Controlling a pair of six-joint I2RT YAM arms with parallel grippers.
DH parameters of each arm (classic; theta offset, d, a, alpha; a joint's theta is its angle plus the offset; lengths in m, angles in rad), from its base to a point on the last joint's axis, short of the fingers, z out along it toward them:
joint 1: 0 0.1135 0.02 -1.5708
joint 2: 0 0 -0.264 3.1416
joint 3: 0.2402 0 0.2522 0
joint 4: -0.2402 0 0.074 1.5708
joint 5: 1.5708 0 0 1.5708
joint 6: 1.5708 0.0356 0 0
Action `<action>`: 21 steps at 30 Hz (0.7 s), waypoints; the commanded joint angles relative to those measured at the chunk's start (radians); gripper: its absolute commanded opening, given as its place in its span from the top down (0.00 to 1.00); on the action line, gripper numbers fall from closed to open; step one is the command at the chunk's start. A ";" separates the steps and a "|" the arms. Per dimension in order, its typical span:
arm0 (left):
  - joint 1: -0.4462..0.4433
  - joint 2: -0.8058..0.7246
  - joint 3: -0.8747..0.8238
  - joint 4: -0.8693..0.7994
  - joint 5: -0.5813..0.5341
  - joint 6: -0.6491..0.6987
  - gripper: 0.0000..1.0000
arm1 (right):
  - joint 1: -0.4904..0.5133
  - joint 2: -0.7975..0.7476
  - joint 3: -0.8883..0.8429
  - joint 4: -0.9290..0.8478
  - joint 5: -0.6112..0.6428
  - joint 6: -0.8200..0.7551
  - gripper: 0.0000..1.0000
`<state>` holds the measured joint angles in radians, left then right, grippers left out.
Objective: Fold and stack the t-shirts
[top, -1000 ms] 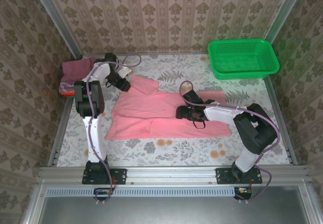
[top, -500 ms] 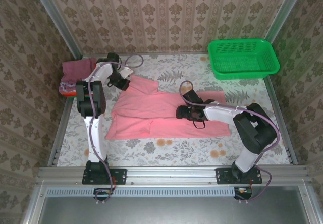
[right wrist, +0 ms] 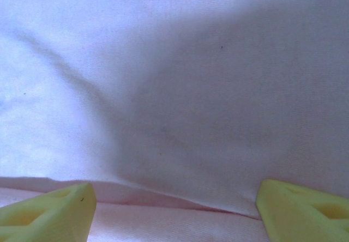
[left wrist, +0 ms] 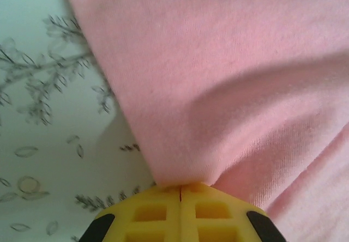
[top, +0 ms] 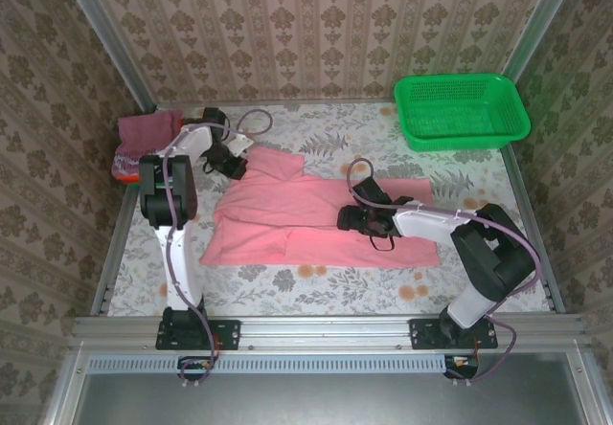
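shirt (top: pixel 287 210): pink, spread flat mid-counter (top: pixel 326 291)
left fingers (left wrist: pixel 150 212): together, clamped on shirt's far-left corner
right fingers (right wrist: pixel 46 212): apart, low over shirt's middle
folded shirts (top: pixel 144 136): stacked, far-left counter edge

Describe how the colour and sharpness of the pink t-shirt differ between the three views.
Top external: the pink t-shirt is evenly lit, sharp, true salmon. Left wrist: pink too, slightly soft, one fold shadowed. Right wrist: washed to pale bluish lavender, a broad dim shadow across the cloth.
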<state>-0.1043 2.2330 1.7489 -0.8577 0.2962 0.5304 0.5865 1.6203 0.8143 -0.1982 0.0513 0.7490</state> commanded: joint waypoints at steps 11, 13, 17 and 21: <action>0.006 -0.061 0.030 0.013 0.085 0.022 1.00 | -0.142 -0.066 0.149 -0.148 0.085 -0.072 0.16; 0.008 -0.056 0.057 -0.003 0.092 0.033 1.00 | -0.201 -0.073 0.156 -0.167 0.134 -0.091 0.15; 0.009 -0.052 0.082 -0.017 0.091 0.049 1.00 | -0.355 -0.079 0.153 -0.196 0.212 -0.090 0.19; 0.010 -0.040 0.093 -0.013 0.098 0.050 1.00 | -0.489 -0.039 0.158 -0.165 0.212 -0.085 0.25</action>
<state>-0.1032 2.2093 1.8149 -0.8444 0.3611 0.5541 0.1524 1.5597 0.9546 -0.3286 0.2081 0.6720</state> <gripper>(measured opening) 0.053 0.759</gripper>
